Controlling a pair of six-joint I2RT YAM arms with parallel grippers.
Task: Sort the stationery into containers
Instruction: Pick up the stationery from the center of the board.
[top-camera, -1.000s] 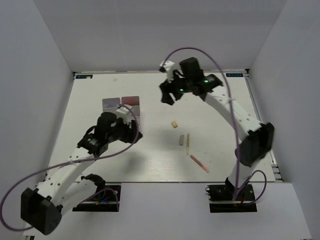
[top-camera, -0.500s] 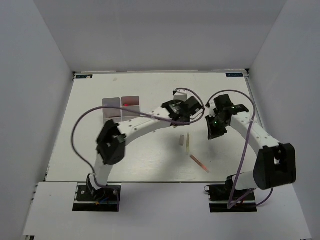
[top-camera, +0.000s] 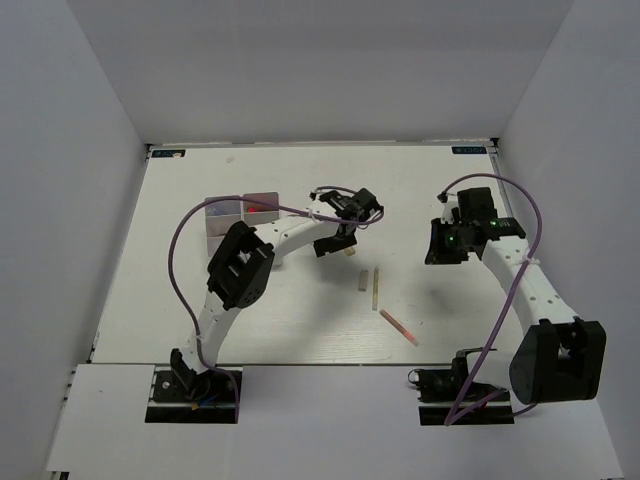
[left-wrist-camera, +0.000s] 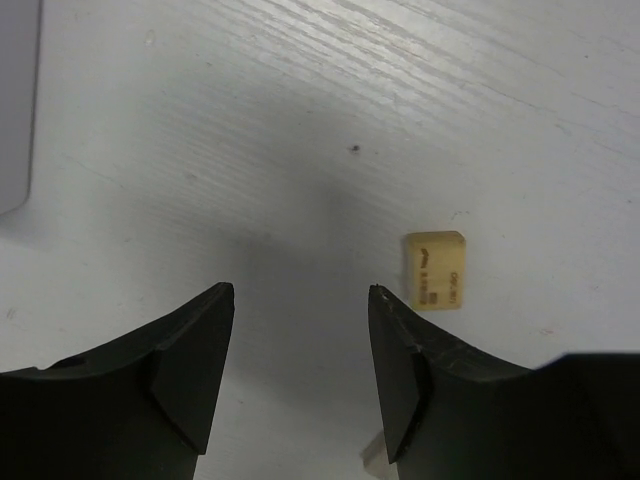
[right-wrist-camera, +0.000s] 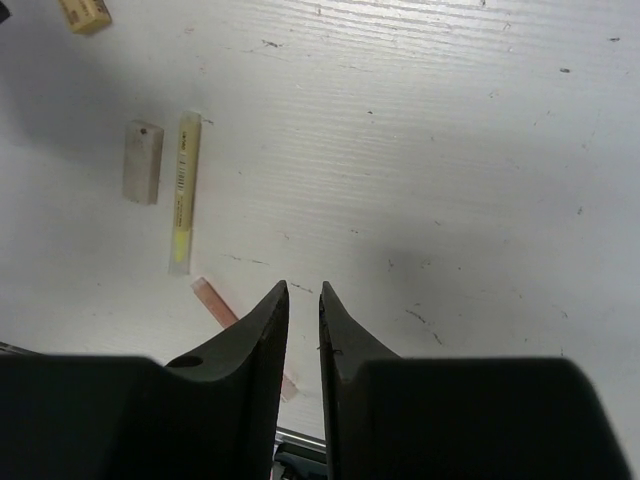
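The left gripper (left-wrist-camera: 300, 296) stands wide and empty, with the yellow eraser (left-wrist-camera: 436, 270) lying just right of its fingertip, centre-right of the wrist view. The right gripper (right-wrist-camera: 303, 292) is nearly closed, gripping nothing. The compartment tray (top-camera: 225, 212) sits upper left.

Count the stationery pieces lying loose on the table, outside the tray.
4. A yellow eraser by the left gripper; a beige eraser and a yellow stick side by side mid-table; a pink stick nearer, to their right. Others may be hidden.

Top view looks down from behind; both wrist views face the table (top-camera: 200, 320) closely, sharing the yellow eraser (left-wrist-camera: 436, 270).
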